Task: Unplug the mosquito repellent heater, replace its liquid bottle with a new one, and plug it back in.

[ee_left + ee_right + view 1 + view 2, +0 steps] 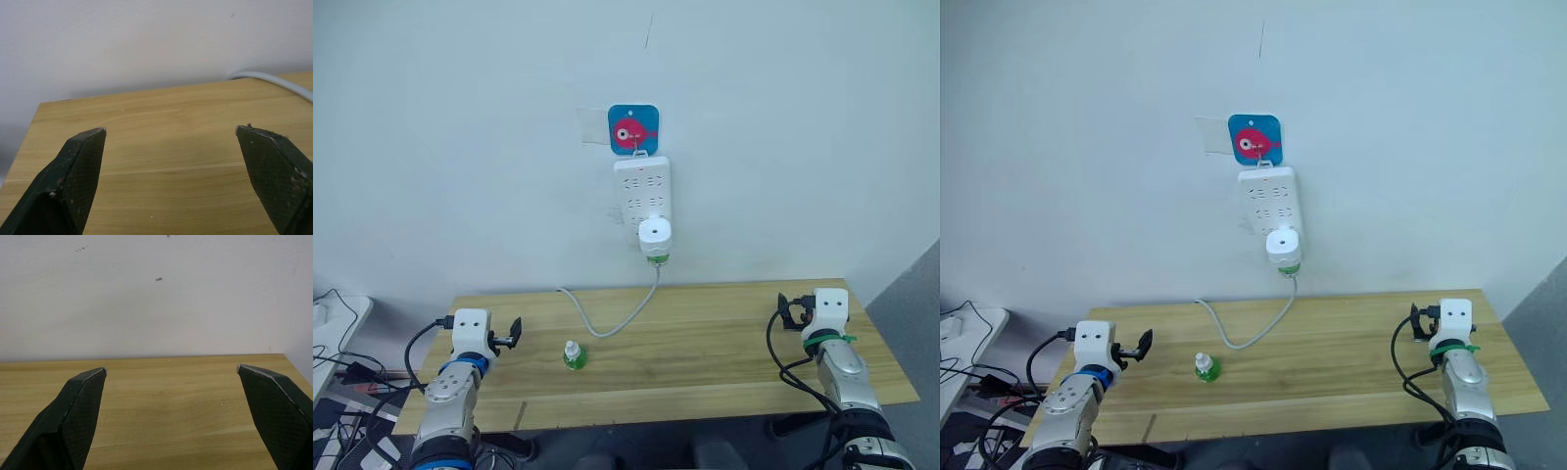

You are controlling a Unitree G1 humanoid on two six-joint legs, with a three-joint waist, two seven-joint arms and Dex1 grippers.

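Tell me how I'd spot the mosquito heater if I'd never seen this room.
Find the white power strip hanging on the wall below a blue square with a pink fish. The heater is the small rounded white unit plugged in at the strip's lower end. Unlike the flat strip, it bulges out, has a round hole on top and a green bottle under it.
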